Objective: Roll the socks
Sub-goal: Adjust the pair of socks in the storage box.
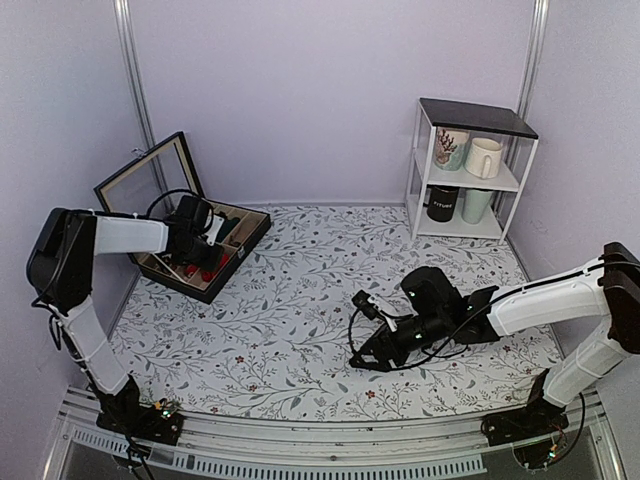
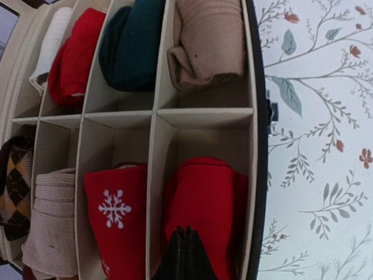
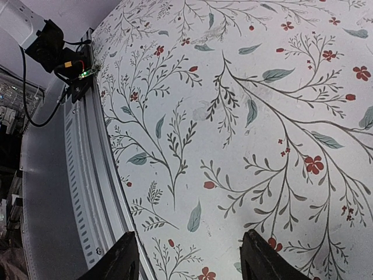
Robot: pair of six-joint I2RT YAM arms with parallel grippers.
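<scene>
A compact red roll of socks (image 2: pixel 204 189) lies in the near right compartment of the divided sock box (image 2: pixel 156 116). My left gripper (image 2: pixel 186 233) is over this roll with its jaws pressed together and their tips against the red fabric; no fabric shows between them. In the top view the left gripper (image 1: pixel 207 248) is inside the box (image 1: pixel 235 250) at the far left. Another red roll with a white snowflake (image 2: pixel 116 224) fills the compartment beside it. My right gripper (image 3: pixel 189 251) is open and empty, low over the floral tablecloth (image 3: pixel 245 116); in the top view it (image 1: pixel 372 358) is at centre right.
The box also holds a third red roll (image 2: pixel 73 58), a dark green roll (image 2: pixel 131 46), cream rolls (image 2: pixel 207 44), a beige roll (image 2: pixel 52 221) and a black-brown patterned roll (image 2: pixel 14 186). Its lid (image 1: pixel 140 180) stands open. A white shelf with mugs (image 1: pixel 468 170) stands back right.
</scene>
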